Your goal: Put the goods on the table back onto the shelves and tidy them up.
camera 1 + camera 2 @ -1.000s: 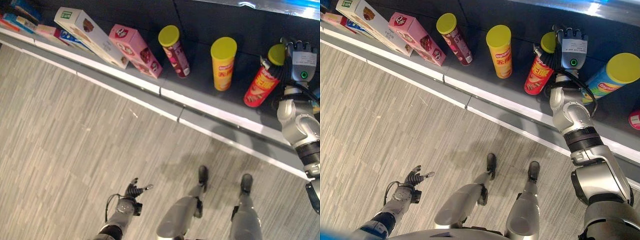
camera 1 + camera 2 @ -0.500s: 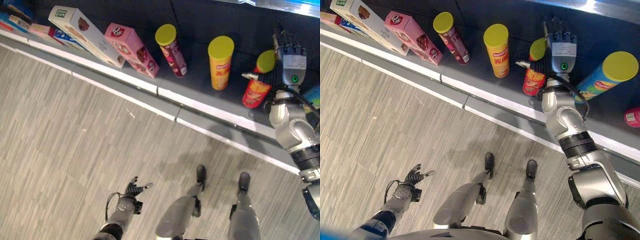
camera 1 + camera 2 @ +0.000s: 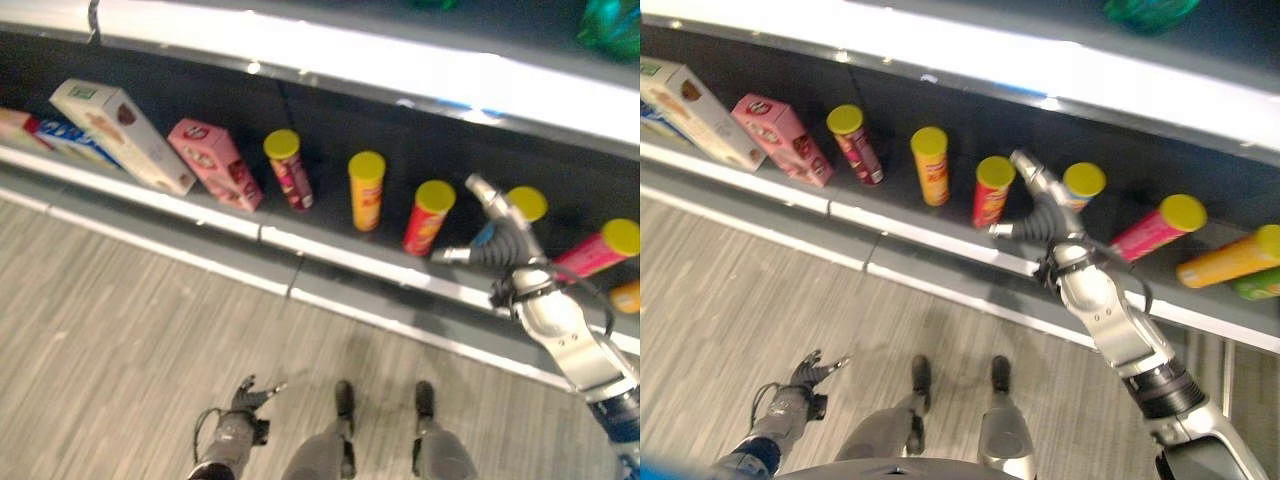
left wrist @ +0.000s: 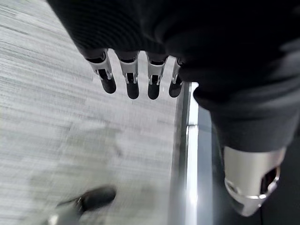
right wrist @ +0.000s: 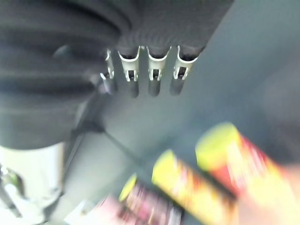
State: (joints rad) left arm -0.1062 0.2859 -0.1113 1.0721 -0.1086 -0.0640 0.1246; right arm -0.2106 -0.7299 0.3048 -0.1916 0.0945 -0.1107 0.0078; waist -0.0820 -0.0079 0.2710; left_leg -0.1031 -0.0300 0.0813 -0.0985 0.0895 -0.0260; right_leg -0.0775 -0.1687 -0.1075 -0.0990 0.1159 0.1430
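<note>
1. Left eye view: dark shelf (image 3: 330, 110) runs across the upper part; on it a row of goods: white box (image 3: 122, 135) and pink box (image 3: 215, 164) leaning at the robot's left, then dark-red can (image 3: 288, 169), yellow can (image 3: 366, 189) and red can (image 3: 428, 215), each with a yellow lid; right hand (image 3: 497, 236) raised just beside the red can on its right, not touching it, fingers straight and spread, thumb pointing toward the can; blue can (image 3: 520, 207) partly hidden behind that hand; pink can (image 3: 600, 249) tilted further right; left hand (image 3: 246, 393) low over the striped floor (image 3: 120, 330), fingers loosely spread, holding nothing.

2. Right eye view: same row; orange can (image 3: 1230, 259) lies tilted past the pink can at the far right; red can stands upright, clear of the right hand.

3. Left wrist view: left hand's fingers (image 4: 132, 84) hang straight over the floor, nothing between them; shelf edge beside.

4. Right wrist view: fingers (image 5: 154, 77) extended, apart, empty; yellow-lidded cans blurred beyond them, well clear of the fingertips.
</note>
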